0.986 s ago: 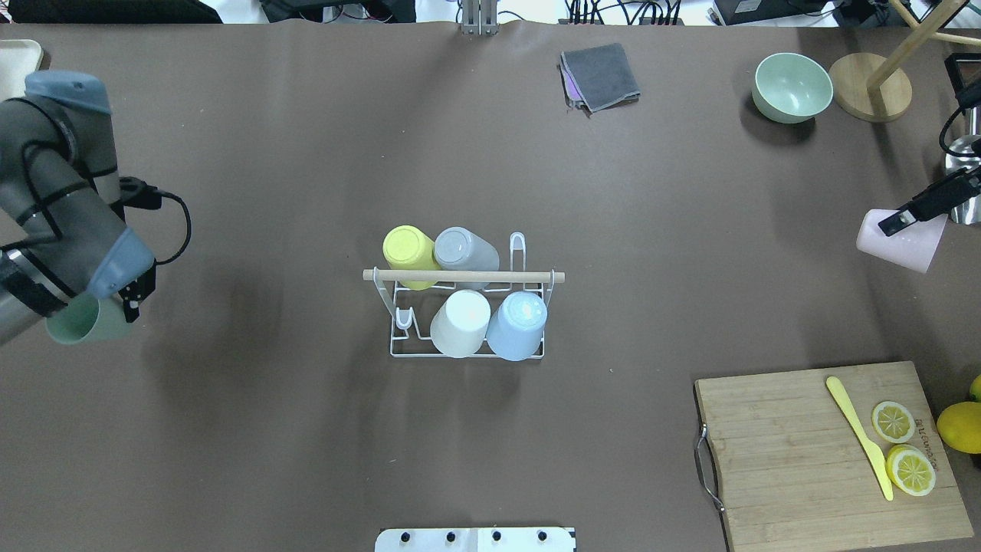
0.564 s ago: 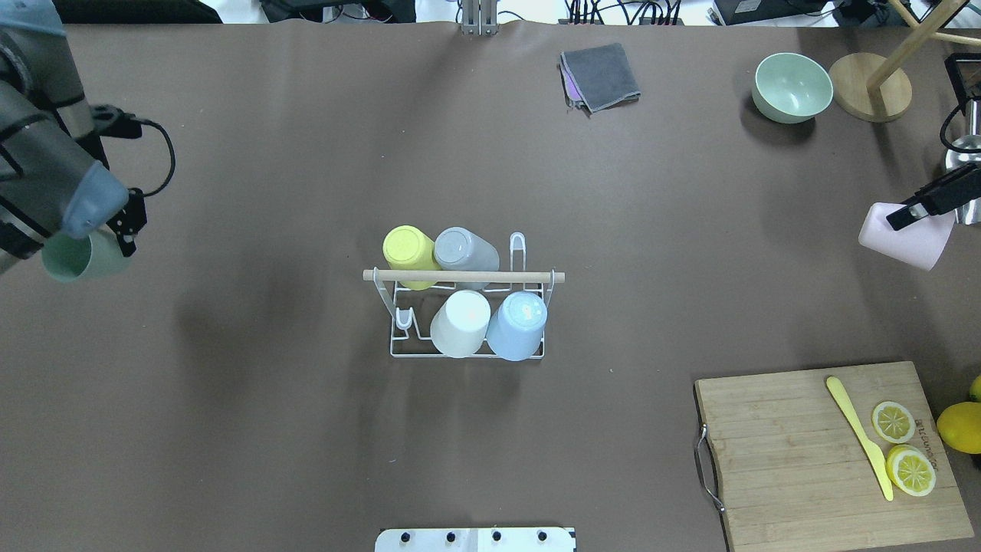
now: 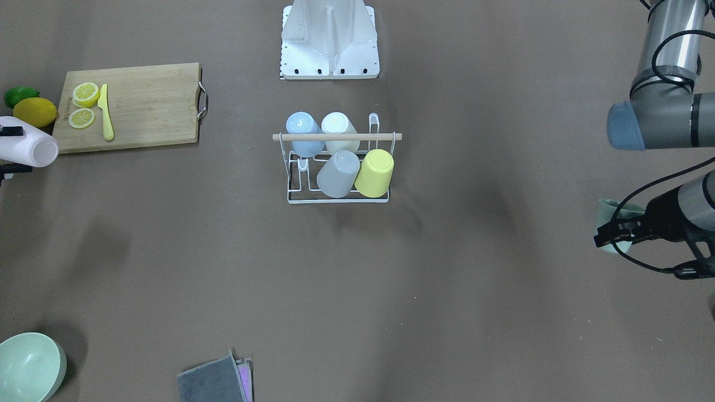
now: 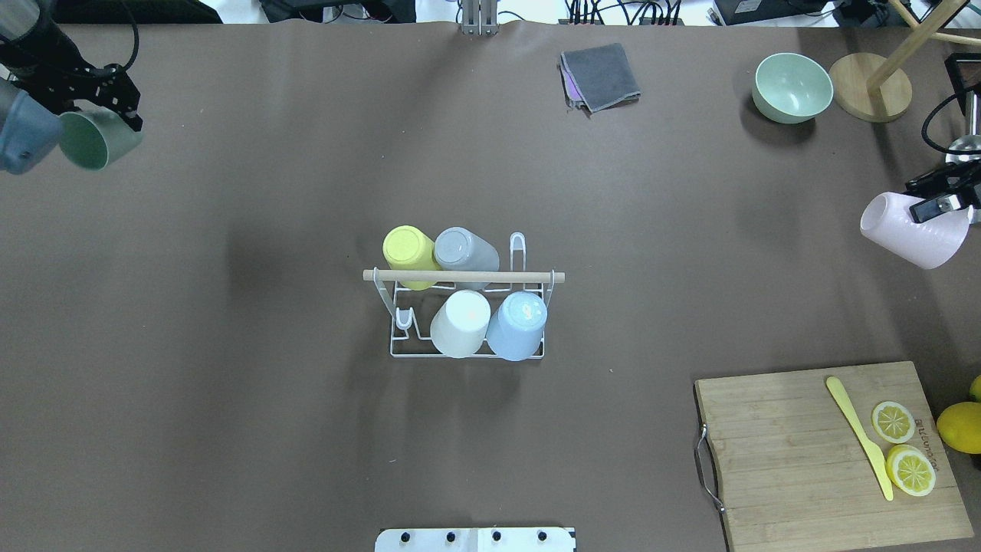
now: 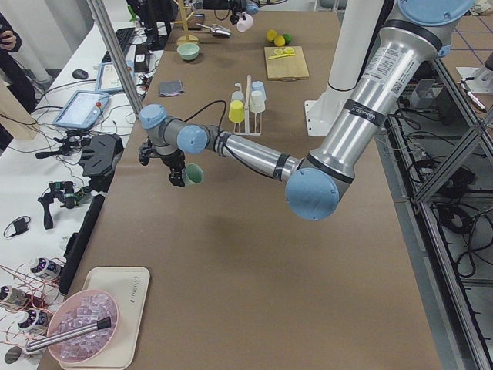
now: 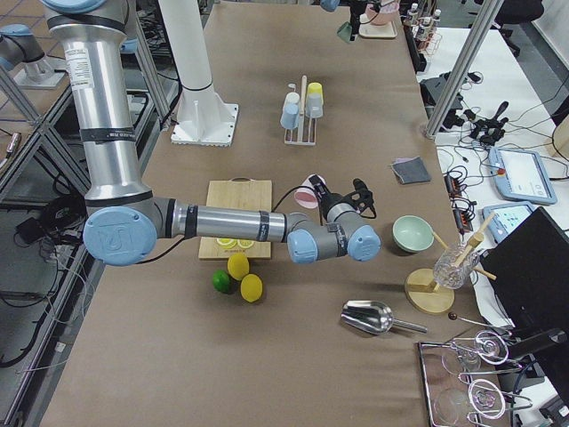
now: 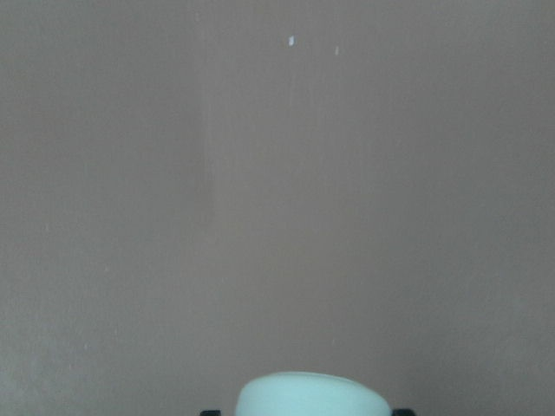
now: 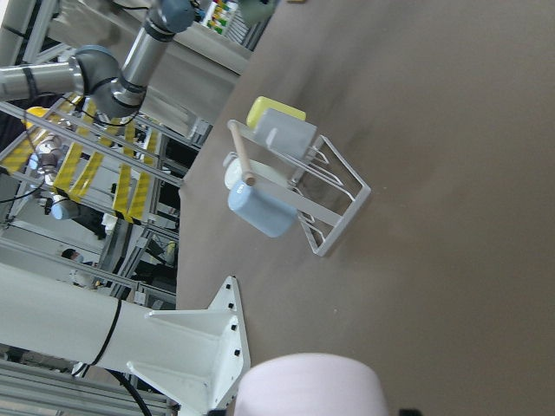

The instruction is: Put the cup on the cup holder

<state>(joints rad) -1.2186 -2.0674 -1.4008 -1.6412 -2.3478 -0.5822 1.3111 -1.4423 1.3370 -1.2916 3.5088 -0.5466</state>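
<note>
Left gripper (image 4: 107, 107): fingers clamped on the wall of a green cup (image 4: 90, 141), held off the table on its side, at the far left corner.

Right gripper (image 4: 931, 205): closed on a pink cup (image 4: 912, 230), also tipped, at the right edge.

Cup holder (image 4: 460, 276): mid-table, between both grippers and well apart from each. It carries yellow, grey, white and blue cups upside down.

At lower right, a cutting board (image 4: 789, 452) bears a yellow knife (image 4: 858, 437) and lemon slices (image 4: 893, 421). A green bowl (image 4: 792, 87) and a grey cloth (image 4: 600, 76) sit along the top.
</note>
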